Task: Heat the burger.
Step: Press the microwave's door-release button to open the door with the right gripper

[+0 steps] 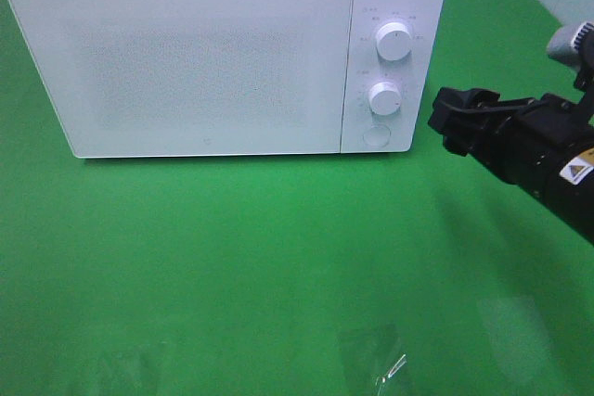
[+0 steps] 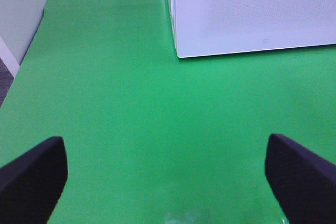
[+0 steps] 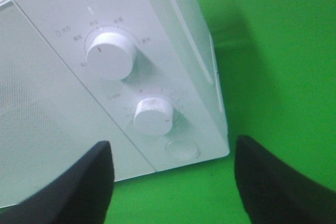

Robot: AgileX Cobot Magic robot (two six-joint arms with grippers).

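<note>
**Approach to the controls**

Black right gripper [image 1: 444, 121] spread, empty, just beside the control panel of the closed white box microwave [image 1: 186, 53]; black left gripper [image 2: 164, 142] spread over green desk [image 1: 278, 257]. No sight of burger, probably inside. Centre on lower round white knob [image 1: 384, 97], close squarely on its rim, turn without slipping.

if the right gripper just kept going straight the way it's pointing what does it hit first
The right gripper would most likely meet the microwave's control panel first, around the lower knob or round button. Nothing shows in between; the exact spot is hard to judge.
</note>
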